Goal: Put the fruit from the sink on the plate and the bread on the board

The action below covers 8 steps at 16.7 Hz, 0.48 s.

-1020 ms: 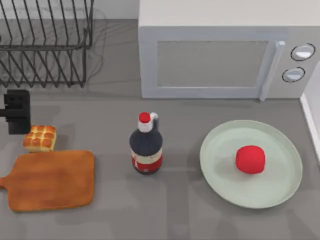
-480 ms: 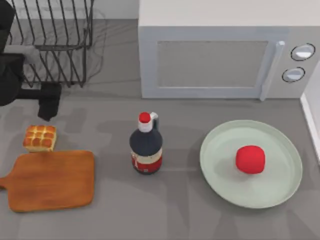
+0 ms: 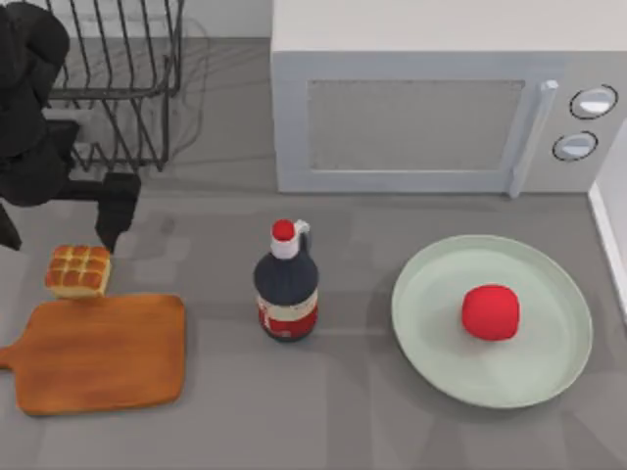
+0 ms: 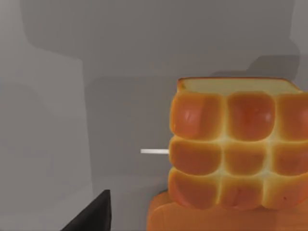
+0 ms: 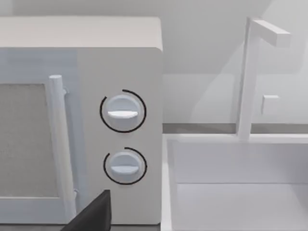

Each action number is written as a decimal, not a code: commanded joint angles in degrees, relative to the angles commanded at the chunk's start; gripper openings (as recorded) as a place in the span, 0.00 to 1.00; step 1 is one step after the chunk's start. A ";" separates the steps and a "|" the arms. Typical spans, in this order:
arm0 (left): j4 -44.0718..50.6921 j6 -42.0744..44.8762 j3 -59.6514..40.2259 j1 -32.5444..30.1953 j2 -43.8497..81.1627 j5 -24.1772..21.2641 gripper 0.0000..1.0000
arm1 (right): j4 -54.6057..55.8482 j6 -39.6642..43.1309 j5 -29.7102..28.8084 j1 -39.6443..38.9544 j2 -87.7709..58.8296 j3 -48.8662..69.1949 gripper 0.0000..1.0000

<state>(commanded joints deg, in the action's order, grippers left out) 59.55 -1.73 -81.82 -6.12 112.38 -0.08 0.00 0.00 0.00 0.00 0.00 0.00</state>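
My left gripper point(image 3: 59, 230) has swung in from the left edge over the last second and now hangs over the bread point(image 3: 77, 271), fingers spread wide either side, gripping nothing. The bread sits on the table against the far edge of the cutting board point(image 3: 98, 354), not on it. The red fruit point(image 3: 491, 312) already rests on the green plate point(image 3: 431, 294). Whether my right gripper point(image 5: 96, 214), facing the microwave point(image 5: 82, 120), is open or closed, I cannot tell.
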 joint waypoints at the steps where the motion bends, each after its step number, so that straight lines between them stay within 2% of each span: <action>1: 0.00 0.00 0.00 0.00 0.00 0.00 1.00 | 0.00 0.00 0.00 0.00 0.00 0.00 1.00; 5: -0.30 0.05 0.33 0.28 -0.08 0.00 1.00 | 0.00 0.00 0.00 0.00 0.00 0.00 1.00; 8: -4.37 0.18 2.80 0.13 1.67 -0.01 1.00 | 0.00 0.00 0.00 0.00 0.00 0.00 1.00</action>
<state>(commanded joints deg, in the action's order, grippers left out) 55.18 -1.55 -79.02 -5.99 114.06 -0.09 0.00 0.00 0.00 0.00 0.00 0.00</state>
